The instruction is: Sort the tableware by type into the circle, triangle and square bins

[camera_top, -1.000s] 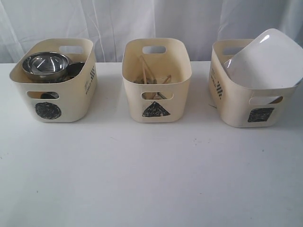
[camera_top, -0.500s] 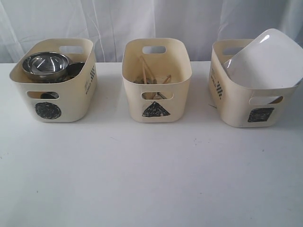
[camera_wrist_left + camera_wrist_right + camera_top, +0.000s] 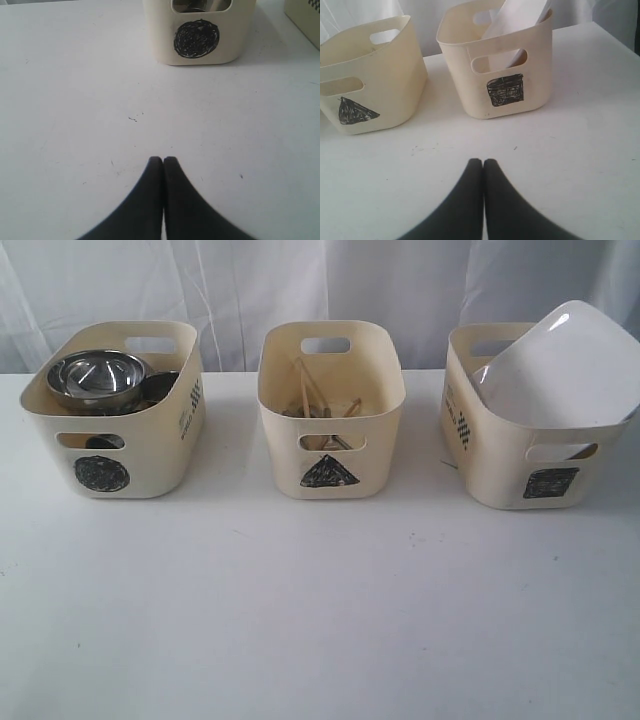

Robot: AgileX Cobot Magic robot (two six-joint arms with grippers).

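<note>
Found the left gripper (image 3: 163,160) with fingers pressed together, nothing between. Saw the circle bin (image 3: 235,35) ahead of those tips, steel bowls (image 3: 97,375) inside. Found the right gripper (image 3: 483,162) pressed together too. Saw the square bin (image 3: 460,85) with the white plate (image 3: 520,17) ahead, triangle bin (image 3: 395,75) beside it.

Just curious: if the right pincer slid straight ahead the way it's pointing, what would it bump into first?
Most likely the square-marked tub, after crossing a stretch of table; depth is unclear.

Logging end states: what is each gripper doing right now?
Left gripper: jaws shut, holding nothing.
Right gripper: jaws shut, holding nothing.
</note>
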